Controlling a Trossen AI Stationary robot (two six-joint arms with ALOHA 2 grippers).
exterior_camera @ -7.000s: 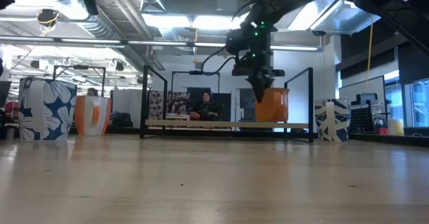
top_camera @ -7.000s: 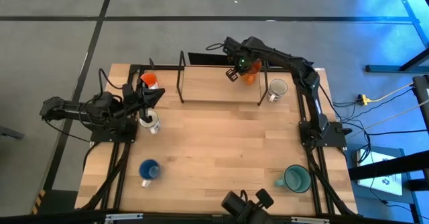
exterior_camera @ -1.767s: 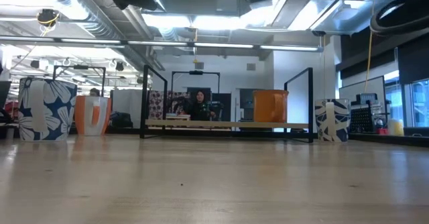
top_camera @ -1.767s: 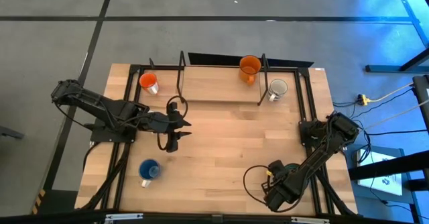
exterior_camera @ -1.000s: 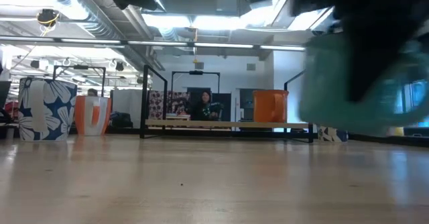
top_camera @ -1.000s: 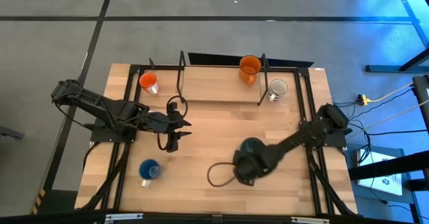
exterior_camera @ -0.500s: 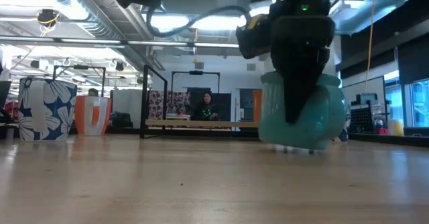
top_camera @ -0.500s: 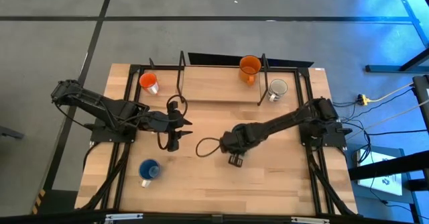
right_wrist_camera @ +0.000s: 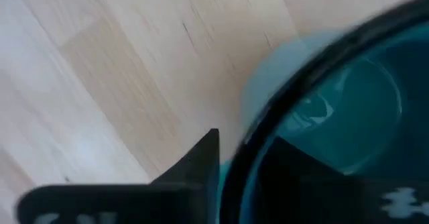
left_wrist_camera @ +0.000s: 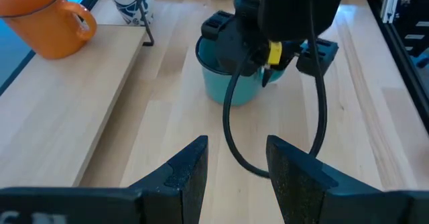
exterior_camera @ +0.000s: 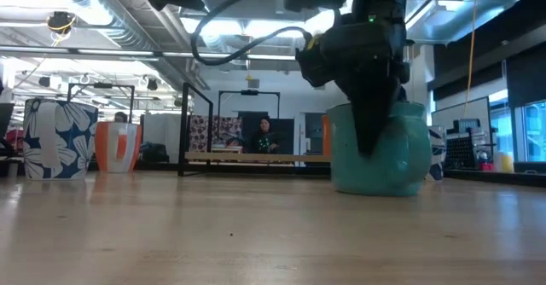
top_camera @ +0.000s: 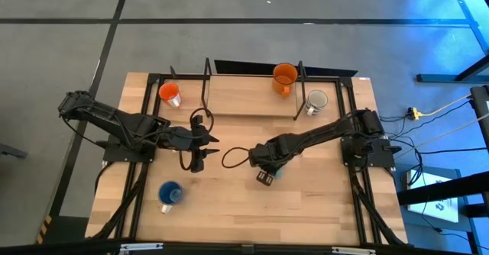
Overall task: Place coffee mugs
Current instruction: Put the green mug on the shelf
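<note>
Wood table (top_camera: 229, 201) (pale planks); right gripper (top_camera: 269, 166) releases teal mug (exterior_camera: 377, 159).

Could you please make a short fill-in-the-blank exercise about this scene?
1. The right gripper releases the ___ mug.
2. That mug rests on the ___.
3. The left gripper is ___.
4. The orange mug stands on the ___ side of the table.

Missing words: teal; table; open; far

Released mug (exterior_camera: 379, 148): teal, glossy.
Rack mug (top_camera: 284, 75): solid orange.
Far-left mug (top_camera: 170, 93): orange-red inside, pale outside.
Near-left mug (top_camera: 170, 194): blue.
Right mug (top_camera: 315, 100): white with dark blue floral print.
Surface (top_camera: 229, 209): pale wood grain.
Arms: black.
</note>
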